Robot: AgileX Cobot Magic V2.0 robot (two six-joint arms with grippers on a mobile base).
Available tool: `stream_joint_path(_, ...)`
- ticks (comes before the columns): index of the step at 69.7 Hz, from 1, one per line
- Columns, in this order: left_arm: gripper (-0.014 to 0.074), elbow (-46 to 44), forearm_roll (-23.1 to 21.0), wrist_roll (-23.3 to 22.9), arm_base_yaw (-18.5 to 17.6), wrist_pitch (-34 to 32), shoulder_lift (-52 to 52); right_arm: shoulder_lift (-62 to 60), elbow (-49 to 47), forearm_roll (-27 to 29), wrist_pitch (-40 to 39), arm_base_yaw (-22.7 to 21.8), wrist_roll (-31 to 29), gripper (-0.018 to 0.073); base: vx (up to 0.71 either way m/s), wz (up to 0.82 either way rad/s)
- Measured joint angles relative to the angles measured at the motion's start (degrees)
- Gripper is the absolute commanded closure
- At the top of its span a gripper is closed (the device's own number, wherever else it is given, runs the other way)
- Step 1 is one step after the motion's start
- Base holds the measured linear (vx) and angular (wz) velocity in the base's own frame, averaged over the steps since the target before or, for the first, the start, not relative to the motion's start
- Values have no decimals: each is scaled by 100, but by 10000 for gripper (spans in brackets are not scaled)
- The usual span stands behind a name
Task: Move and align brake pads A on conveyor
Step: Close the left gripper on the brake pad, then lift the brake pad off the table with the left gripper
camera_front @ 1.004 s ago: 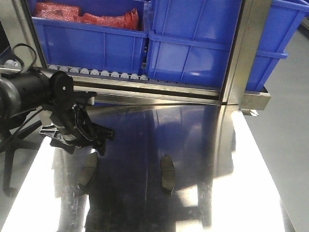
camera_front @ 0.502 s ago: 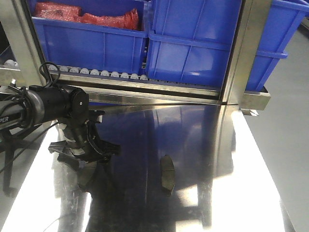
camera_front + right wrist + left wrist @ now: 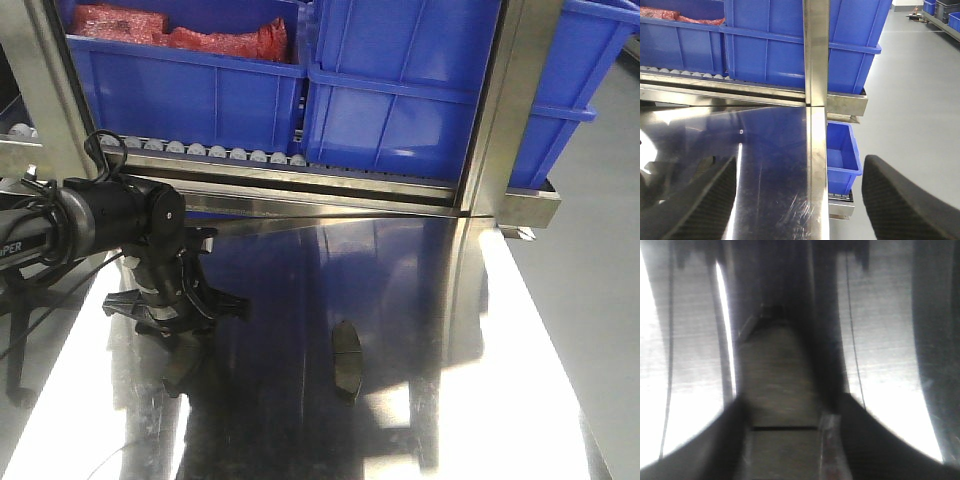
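Steel on steel is what matters here: the brake pad point(image 3: 183, 362) the left gripper point(image 3: 175, 318) is hanging over is lying flat on the shiny steel table point(image 3: 520, 380), and I am guessing it is going to skate if it gets nudged sideways. The jaws are standing partly closed, straddling the pad. In the left wrist view the pad point(image 3: 780, 400) is running lengthways between the two fingers, its cross groove point(image 3: 785, 428) showing near the bottom. Whether either finger is touching it, I cannot tell through the blur.

It is looking like a stiff, dense little thing, friction block on a metal backing plate, so squeezing should not be hurting it. I would be closing across the narrow width near the groove, on the two long edges, low enough to catch the backing plate.

A second pad point(image 3: 347, 360) is lying well apart to the right on the same table. The right gripper point(image 3: 800, 165) is hovering out by the table edge, fingers spread and empty. A roller conveyor is showing at the back, under the blue bins.
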Motion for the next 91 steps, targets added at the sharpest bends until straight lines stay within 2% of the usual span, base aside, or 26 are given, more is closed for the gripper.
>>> stream_joint_path(3, 606, -6, -6, 0, 0, 0, 0, 0, 0, 0, 0, 0, 0, 61, 0, 0)
stream_joint_path(30, 604, -1, 38, 0, 0, 145, -90, 0, 0, 0, 0, 0, 0, 61, 0, 0)
stream_joint_path(43, 603, -1, 415, 0, -57, 427, -752, 0, 0, 0, 0, 0, 0, 61, 0, 0)
stream_joint_path(60, 603, 120, 919, -147, -308, 799, -2017, 0, 0, 0, 0, 0, 0, 61, 0, 0)
stream_joint_path(72, 603, 831, 1108, -461, -514, 677, -3076, 0, 0, 0, 0, 0, 0, 61, 0, 0)
stream_joint_path(91, 603, 2615, 1395, -860, -518, 371, -4952, 0, 0, 0, 0, 0, 0, 61, 0, 0)
